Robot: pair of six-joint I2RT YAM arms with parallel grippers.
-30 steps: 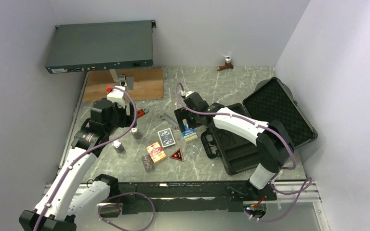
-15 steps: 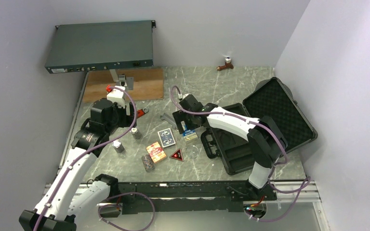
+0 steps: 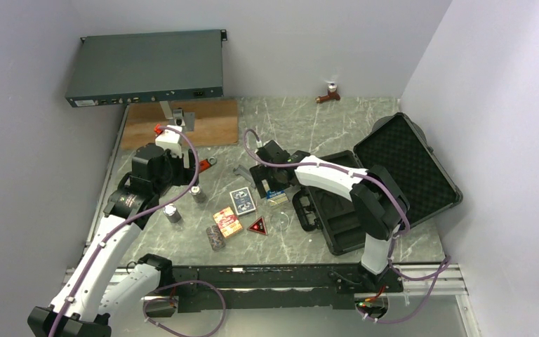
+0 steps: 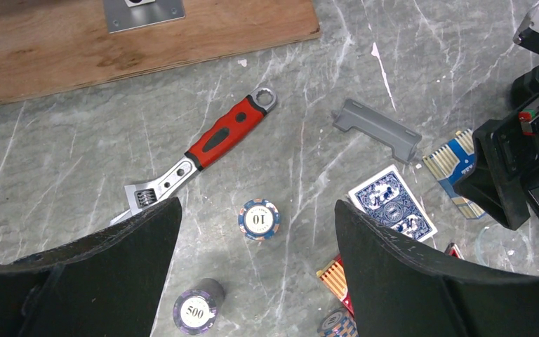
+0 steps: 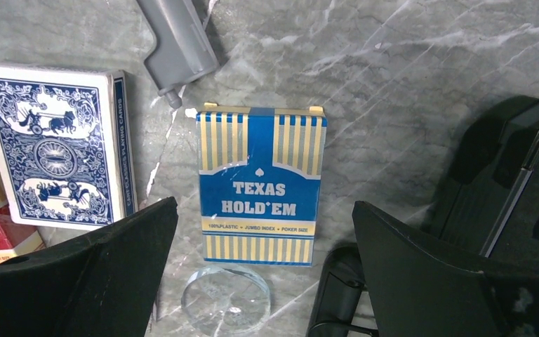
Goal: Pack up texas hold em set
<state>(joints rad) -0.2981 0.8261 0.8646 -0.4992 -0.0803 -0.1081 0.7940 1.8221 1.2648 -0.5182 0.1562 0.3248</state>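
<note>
Right gripper (image 5: 263,210) is spread as wide as it goes, holding nothing, with both fingers clear of everything. Directly beneath it, centred between the two fingers, is the blue-yellow card box (image 5: 261,168), lying flat on the counter (image 5: 393,63), face up, lettering readable. The box's long axis runs straight away from the wrist, parallel to the finger faces, so the closing line crosses its short width. That suits a squeeze on the long sides. A gap shows on either side of the box and no contact is seen. How high the gripper stands above the box cannot be told from the wrist view. At the wrist-side end of the box lies the clear disc (image 5: 226,300), at or just against the short edge; it may get nudged on the way down. Ahead of the fingers, a grey plastic piece (image 5: 179,38) sits just off the box's far corner. Beyond one finger is the blue card box (image 5: 56,147), near but apart, lying the same way. Beyond the other finger is the black case (image 5: 519,189), close by, with its lid thrown back in the overhead view. Judgement: the right arm is the nearer one for this box, with a straight descent and then a short carry sideways to the case. Left gripper (image 4: 257,207) is well apart, also wide and empty, hanging over a chip stack (image 4: 260,219), with the red-handled wrench (image 4: 210,151) just beyond.
</note>
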